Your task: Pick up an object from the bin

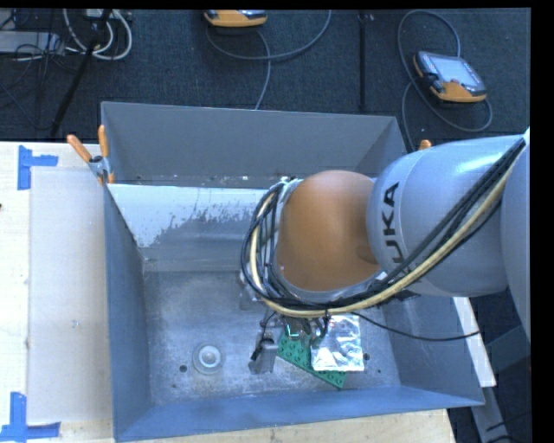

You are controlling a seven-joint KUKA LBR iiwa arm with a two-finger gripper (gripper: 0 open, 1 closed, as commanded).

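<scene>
Hovering low in the bin, with the pick not yet made.
Nearest, a green studded plate (299,353), a crinkled silver foil packet (340,346) and a small round cap (208,356) are lying on the bin (173,285) floor. The gripper (267,348) is hanging at the plate's left end; I cannot tell whether it is spread or pressed together, because the orange wrist cover (320,229) is hiding what lies behind.

Dark carpet (346,78), orange-grey device (450,76) top right, second device (235,16) top centre, looped cables (104,35)
</scene>
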